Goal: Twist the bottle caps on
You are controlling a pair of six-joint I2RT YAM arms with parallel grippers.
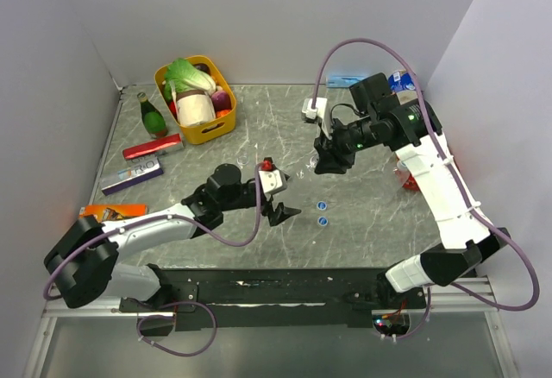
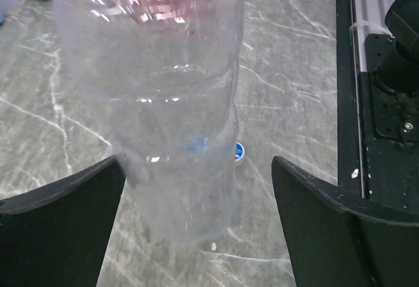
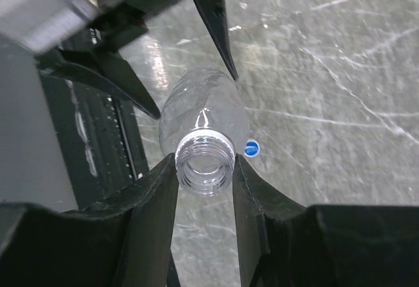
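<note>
The right gripper (image 3: 205, 166) clamps a clear bottle (image 3: 203, 107) by its neck, the left gripper (image 2: 198, 164) gapes around its body, and the whitish mark on a blue cap (image 2: 239, 151) is unreadable.

The top camera hangs above the near edge and looks down and away, far enough back to take in the whole table (image 1: 259, 128). The left wrist camera sits low, facing right, very close to a bottle (image 2: 170, 103). The right wrist camera looks down into its open neck, also close. Both wrist views share that bottle and a cap (image 2: 239, 151) beside it.
</note>
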